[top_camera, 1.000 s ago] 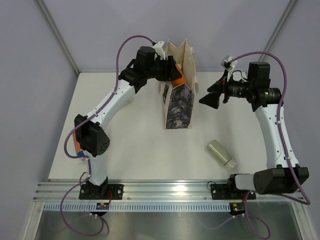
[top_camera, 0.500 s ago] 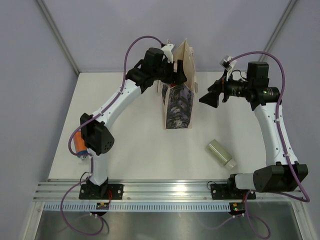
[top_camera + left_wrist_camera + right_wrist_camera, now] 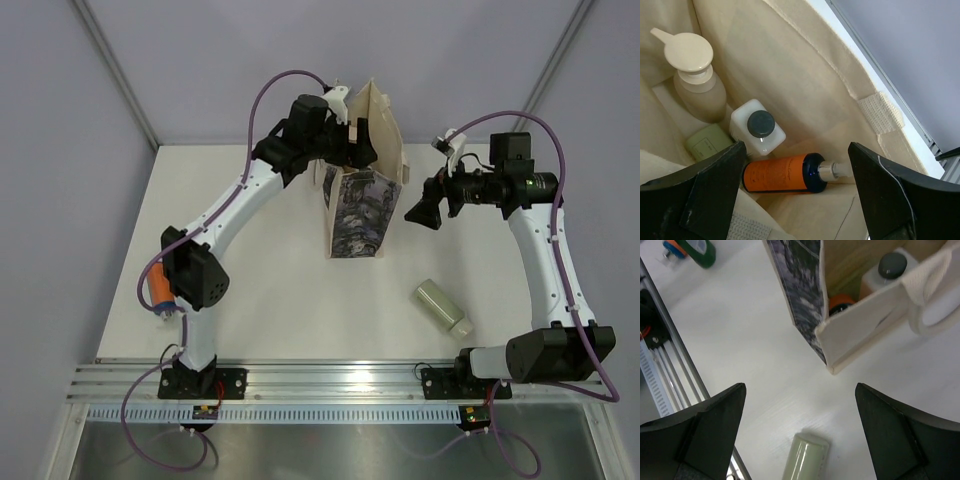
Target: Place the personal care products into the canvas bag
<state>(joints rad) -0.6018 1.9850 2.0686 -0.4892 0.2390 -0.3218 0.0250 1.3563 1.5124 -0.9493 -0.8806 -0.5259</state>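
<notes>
"Starting at the near edge, what is left out?" Mia asks.

"One cylinder (image 3: 443,306), lying on the surface (image 3: 270,300) toward the near edge, right of middle, well apart from the bag (image 3: 355,215)," says Tom. "A bottle (image 3: 157,288) sits by the left edge, half hidden behind the left arm (image 3: 190,275); from above I cannot tell more of it."

"And the claws?"

"Both spread, holding nothing. The right claw (image 3: 796,390) hangs near the bag's right wall, apart from it as far as I can tell. The left claw (image 3: 796,146) hovers over the bag's mouth. The bag itself stands toward the far edge, about midway along it."

"What is inside?"

"A pump bottle (image 3: 692,75) upright, a black-capped bottle (image 3: 758,127) just beside it, a pale-green item (image 3: 707,142) next to that, and an orange bottle (image 3: 782,172) lying flat on the bottom."

"How would you do this step well?"

"I would lift the left claw straight up, so its fingers catch no handle (image 3: 920,277); the bag is tall and soft and, I judge, would tip easily. The right arm (image 3: 545,250) looks best placed for the cylinder: come down across its width and close on the body, not the cap, since a round thing may roll."

"And the room?"

"White surface, a ribbed metal rail (image 3: 330,375) along its near edge, pale lilac-grey walls (image 3: 300,60) past the far edge, a metal post (image 3: 115,70) at each far corner."
</notes>
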